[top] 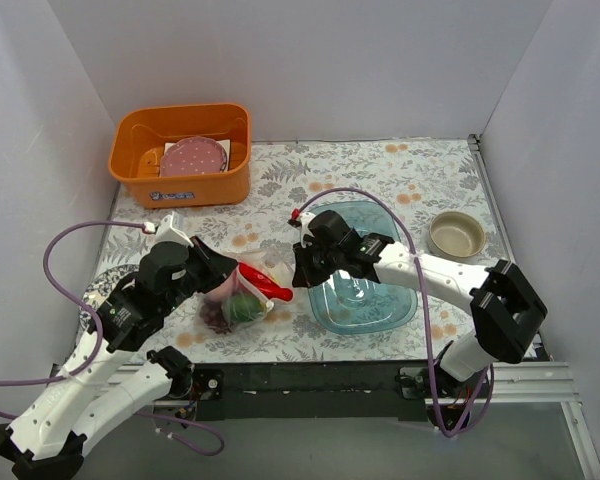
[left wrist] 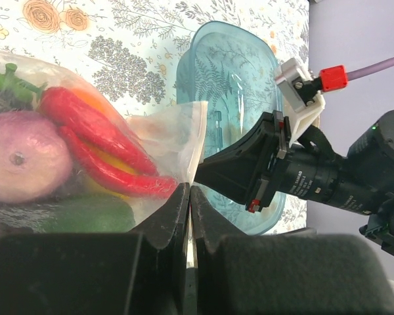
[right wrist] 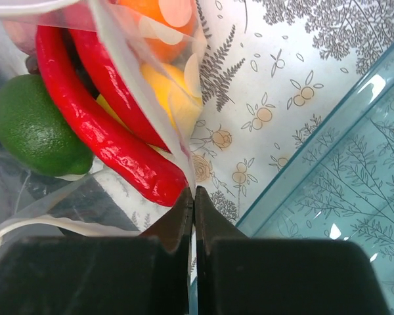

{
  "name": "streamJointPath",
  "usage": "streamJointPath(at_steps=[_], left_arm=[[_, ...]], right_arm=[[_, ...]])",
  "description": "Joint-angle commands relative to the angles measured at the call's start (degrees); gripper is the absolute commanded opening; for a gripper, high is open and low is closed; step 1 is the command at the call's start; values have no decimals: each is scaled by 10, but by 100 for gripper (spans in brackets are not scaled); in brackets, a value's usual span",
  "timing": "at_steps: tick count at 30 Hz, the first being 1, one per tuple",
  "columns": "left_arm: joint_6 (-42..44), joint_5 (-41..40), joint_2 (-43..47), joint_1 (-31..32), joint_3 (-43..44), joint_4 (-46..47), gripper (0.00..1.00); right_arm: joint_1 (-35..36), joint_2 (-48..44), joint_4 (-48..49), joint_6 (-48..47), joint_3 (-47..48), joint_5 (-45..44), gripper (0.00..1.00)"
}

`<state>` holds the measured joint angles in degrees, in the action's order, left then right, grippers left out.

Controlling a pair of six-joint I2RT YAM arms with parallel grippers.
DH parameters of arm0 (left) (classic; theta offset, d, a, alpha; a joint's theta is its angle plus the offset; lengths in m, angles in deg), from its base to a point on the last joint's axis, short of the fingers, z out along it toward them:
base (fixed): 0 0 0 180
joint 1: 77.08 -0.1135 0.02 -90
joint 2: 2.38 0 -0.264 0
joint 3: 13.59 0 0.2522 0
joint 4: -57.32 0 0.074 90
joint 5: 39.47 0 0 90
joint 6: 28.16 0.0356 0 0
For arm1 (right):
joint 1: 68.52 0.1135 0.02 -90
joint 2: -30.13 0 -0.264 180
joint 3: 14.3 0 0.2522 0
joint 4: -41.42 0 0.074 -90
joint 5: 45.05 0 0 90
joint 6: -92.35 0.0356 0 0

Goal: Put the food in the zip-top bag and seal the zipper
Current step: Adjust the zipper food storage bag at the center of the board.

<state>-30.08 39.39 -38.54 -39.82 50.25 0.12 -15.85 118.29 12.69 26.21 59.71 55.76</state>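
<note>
The clear zip-top bag [top: 242, 297] lies between the two arms with the food inside: red chilies [left wrist: 98, 147], a pink-purple round piece [left wrist: 23, 161], a green fruit [right wrist: 33, 128], an orange [right wrist: 161, 13] and a yellow lemon [right wrist: 167, 88]. My left gripper [left wrist: 189, 190] is shut on the bag's mouth edge [left wrist: 187, 141]. My right gripper [right wrist: 194, 191] is shut on the bag's mouth strip [right wrist: 180, 147] from the other side, close to a chili tip. In the top view the left gripper [top: 220, 275] and right gripper [top: 298, 272] flank the bag.
A translucent blue tray [top: 365, 270] sits right of the bag under the right arm. An orange bin [top: 182, 153] with a pink dotted plate [top: 193, 157] stands at back left. A tan bowl [top: 456, 235] sits at the right. A plate rim [top: 98, 290] shows at left.
</note>
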Motion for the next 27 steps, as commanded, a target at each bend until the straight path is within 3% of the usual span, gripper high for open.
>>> streamJointPath(at_steps=[1,12,16,20,23,24,27], left_arm=[[3,29,-5,1,9,34,3],[23,84,-43,2,12,69,4],[29,109,-61,2,9,85,9],[35,186,-87,2,-9,110,15],[32,217,-106,1,-24,139,31],[32,231,-105,2,-27,147,50],[19,255,-106,2,-35,178,72]], right_arm=[[1,-40,49,6,40,25,1],[1,-53,91,14,95,50,1],[1,-49,80,15,109,26,1],[1,-50,79,26,97,-1,1],[1,-60,74,37,81,-30,1],[1,-66,71,42,78,-41,1],[0,-76,56,58,63,-80,1]])
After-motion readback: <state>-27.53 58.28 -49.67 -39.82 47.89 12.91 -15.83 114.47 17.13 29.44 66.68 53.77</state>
